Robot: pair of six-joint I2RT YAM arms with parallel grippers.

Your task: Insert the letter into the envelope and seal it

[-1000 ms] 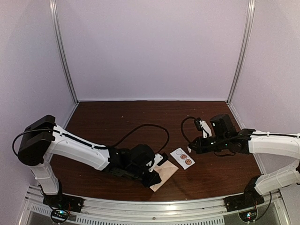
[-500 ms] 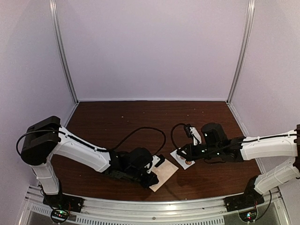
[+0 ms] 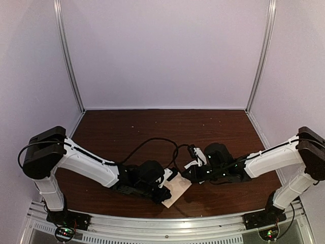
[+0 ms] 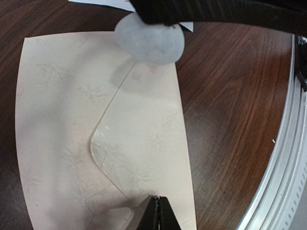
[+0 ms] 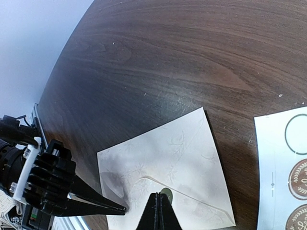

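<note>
Broadly, the dark wooden table [image 3: 127, 132] carries everything. The left arm [image 3: 86, 162] and right arm [image 3: 269, 157] reach inward and meet near the middle of its near edge. The envelope [image 4: 72, 120] lies flat there with its flap folded down. A white sticker strip [image 5: 283, 177] sits just to its right, slightly apart. The left gripper [image 4: 157, 213] has its fingers together, tips down on the envelope's near part. The right gripper [image 5: 158, 211] is likewise closed above the flap. A small round disc [image 5: 166, 193] shows at its tips; whether it is pinched, I cannot tell.
</note>
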